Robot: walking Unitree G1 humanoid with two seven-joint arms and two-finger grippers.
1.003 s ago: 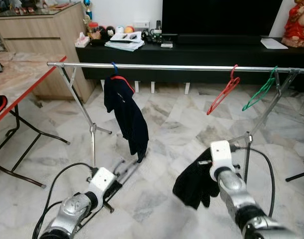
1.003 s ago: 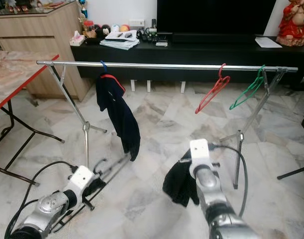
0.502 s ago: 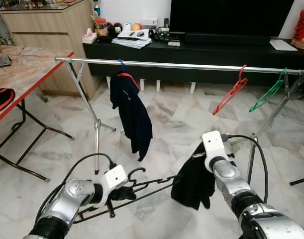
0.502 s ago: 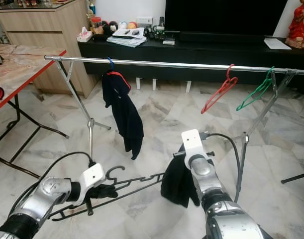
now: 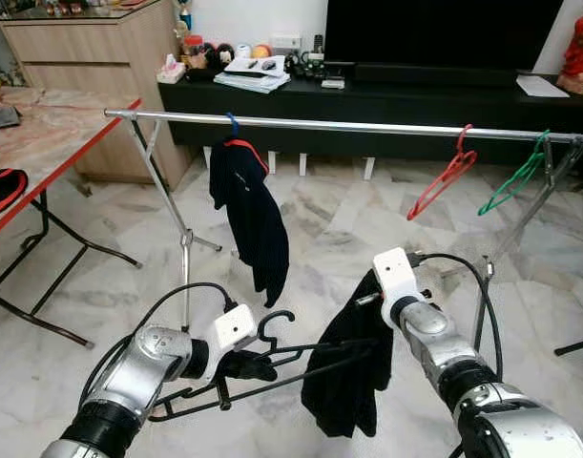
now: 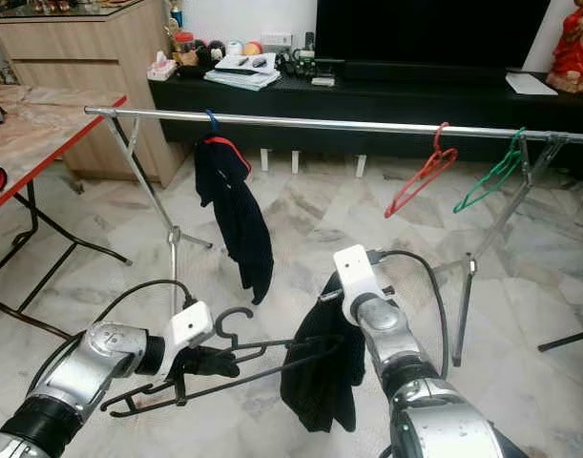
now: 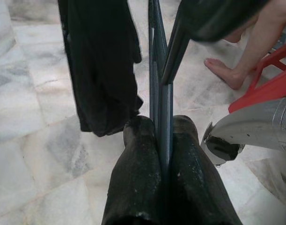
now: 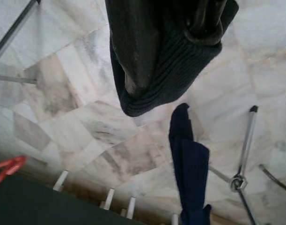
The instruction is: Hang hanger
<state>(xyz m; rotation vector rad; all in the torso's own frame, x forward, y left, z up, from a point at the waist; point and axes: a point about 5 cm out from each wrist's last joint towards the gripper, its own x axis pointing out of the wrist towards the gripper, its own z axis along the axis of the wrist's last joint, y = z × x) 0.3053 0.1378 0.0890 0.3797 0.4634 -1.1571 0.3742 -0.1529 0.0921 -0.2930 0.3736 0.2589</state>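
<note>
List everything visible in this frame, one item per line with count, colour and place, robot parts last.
Rail: 1, silver, across the room on crossed legs.
Navy garment: 1, hanging from the rail's left part on a blue-hooked hanger.
Red hanger: 1, bare, on the rail's right part.
Green hanger: 1, bare, on the rail right of the red one.
Black hanger: 1, held low between the arms.
Black garment: 1, held up by the right tool behind the black hanger's right end.
Table: 1, red-edged, marble-look top, at left.
TV console: 1, black, behind the rail, with clutter on top.
Cabinet: 1, wood, back left.
Person's feet: 2, bare, on the floor.
Left tool: shut on the black hanger.
Right tool: shut on the black garment.
</note>
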